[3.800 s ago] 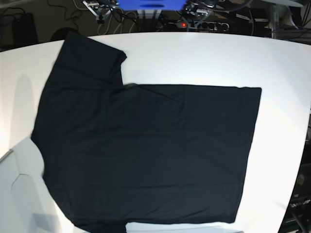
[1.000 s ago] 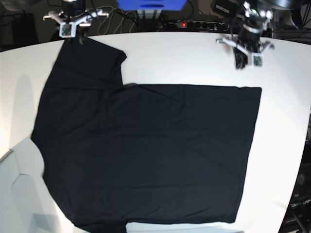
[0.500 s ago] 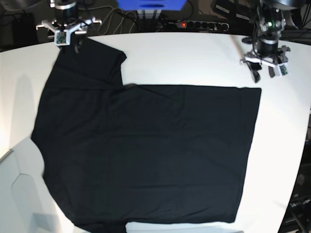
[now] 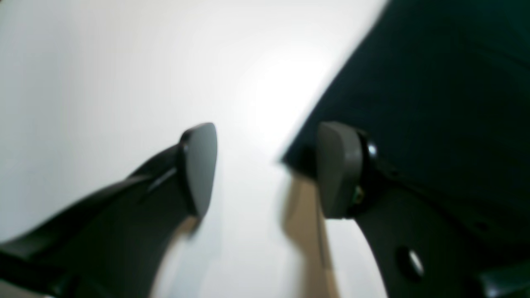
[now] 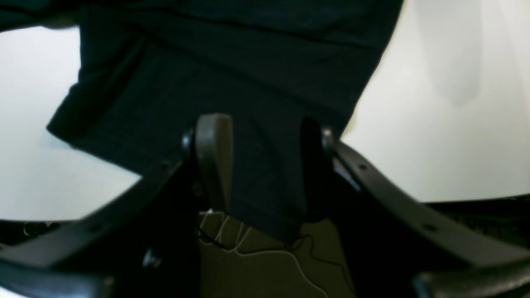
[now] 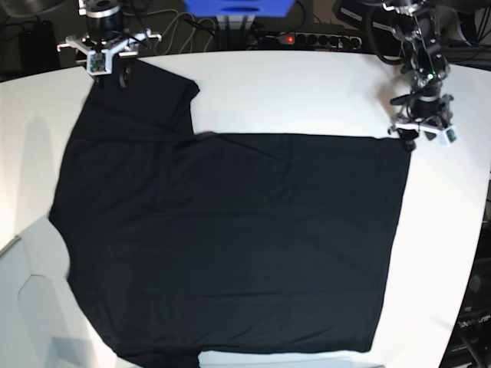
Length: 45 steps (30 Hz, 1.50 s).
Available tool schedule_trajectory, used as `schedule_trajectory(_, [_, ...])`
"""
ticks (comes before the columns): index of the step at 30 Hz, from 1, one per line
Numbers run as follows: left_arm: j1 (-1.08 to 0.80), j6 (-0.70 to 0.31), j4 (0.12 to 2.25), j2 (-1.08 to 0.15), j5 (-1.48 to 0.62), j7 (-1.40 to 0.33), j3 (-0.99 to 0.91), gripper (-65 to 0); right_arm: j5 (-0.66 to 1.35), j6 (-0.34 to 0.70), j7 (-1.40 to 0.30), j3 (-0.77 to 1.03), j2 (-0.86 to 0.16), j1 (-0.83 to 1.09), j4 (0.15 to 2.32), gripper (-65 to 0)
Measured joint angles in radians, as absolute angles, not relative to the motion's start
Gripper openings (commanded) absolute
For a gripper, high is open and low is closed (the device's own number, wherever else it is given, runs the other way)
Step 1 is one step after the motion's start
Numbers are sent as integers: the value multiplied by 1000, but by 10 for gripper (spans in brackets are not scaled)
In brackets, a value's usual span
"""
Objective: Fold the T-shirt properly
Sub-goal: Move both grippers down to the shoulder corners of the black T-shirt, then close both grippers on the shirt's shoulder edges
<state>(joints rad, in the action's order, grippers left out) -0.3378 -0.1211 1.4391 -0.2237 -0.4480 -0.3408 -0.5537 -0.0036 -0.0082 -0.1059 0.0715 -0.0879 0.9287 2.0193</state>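
The black T-shirt (image 6: 230, 238) lies spread flat on the white table (image 6: 307, 92), its sleeve pointing to the far left. My left gripper (image 6: 414, 140) hovers at the shirt's far right corner. In the left wrist view it (image 4: 267, 169) is open, and the cloth corner (image 4: 434, 82) reaches just inside the right finger (image 4: 337, 174). My right gripper (image 6: 109, 75) is at the far end of the sleeve. Seen from the right wrist it (image 5: 263, 165) is open, astride the sleeve's edge (image 5: 232, 62), with cloth lying between the fingers (image 5: 213, 157).
A power strip (image 6: 322, 38) with a red light, cables and a blue object (image 6: 238, 6) sit behind the table's far edge. The sleeve end hangs over that edge above an olive floor with a white cable (image 5: 256, 248). A white panel (image 6: 31, 307) stands at the near left.
My left gripper has swung up from the table's far side to the shirt's far right corner, and its jaws have opened. The right gripper has risen and moved to the sleeve end, and its jaws have opened.
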Motion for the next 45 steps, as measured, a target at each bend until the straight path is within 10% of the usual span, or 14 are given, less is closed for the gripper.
schedule_trajectory(17, [-308, -161, 1373, -228, -445, -287, -520, -293, -4, -8, -108, 72, -85, 931, 2018, -374])
schedule_trajectory(33, [-313, -162, 1377, -229, -447, -287, -495, -650, -4, -8, -108, 70, -85, 932, 2018, -374])
schedule_trajectory(45, [-382, -167, 1443, -228, -453, -308, -493, -648, -4, -8, -107, 88, -83, 931, 2018, -373])
